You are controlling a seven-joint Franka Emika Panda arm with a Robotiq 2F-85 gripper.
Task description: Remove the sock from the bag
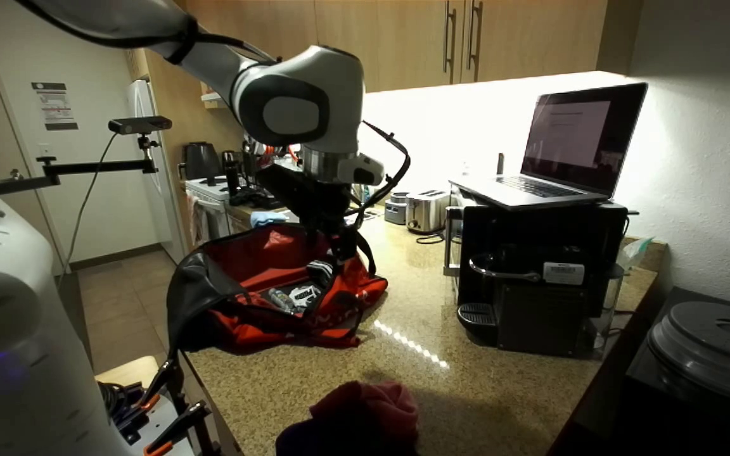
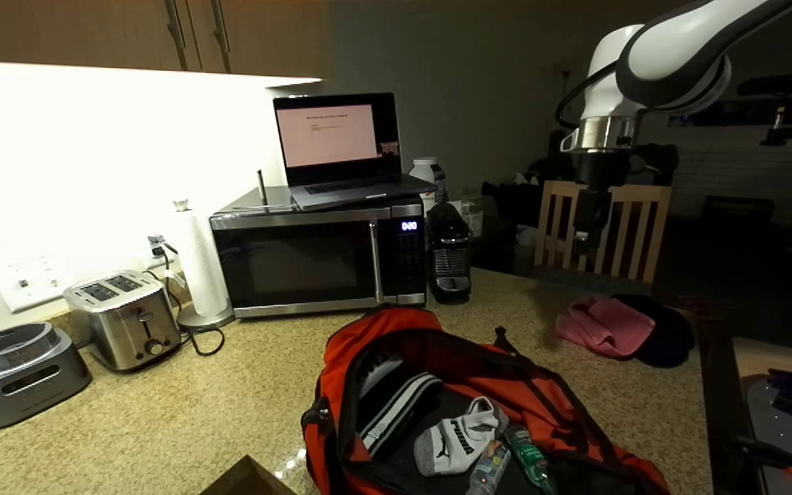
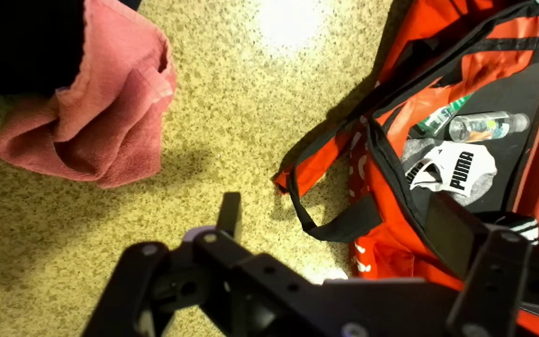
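Red fabric trimmed in black forms the bag (image 1: 270, 259), which gapes open on a speckled counter (image 3: 251, 140), below and to one side of a robot's gripper (image 3: 339, 215). The black fingers (image 3: 452, 234) stand spread wide, released, and in an exterior view they hang well clear of the counter, a wooden chair (image 2: 643, 194) behind them. The sock (image 3: 466, 168), white and grey with black lettering, rests inside the bag, lower than the gripper; in the wrist view it shows just past the tip of the finger at right. A black strap (image 3: 351, 220) of the bag loops out below the gap between the two fingers. Just beside the sock lie a clear bottle (image 3: 487, 126) and a green bottle (image 3: 442, 117), and on its other side a black piece with white stripes (image 2: 399, 405), partly hidden behind the gripper in the wrist view. On the side of the gripper opposite the bag, a pink cloth (image 3: 115, 126) sits bunched on the counter, touching a dark soft piece (image 2: 664, 337). Well apart from the gripper, along the lit wall (image 2: 128, 172), a laptop (image 2: 331, 134) stands open on a microwave (image 2: 313, 265), with a coffee machine (image 2: 449, 258) on one side and a paper towel roll (image 2: 203, 268) and toaster (image 2: 128, 326) on the other.
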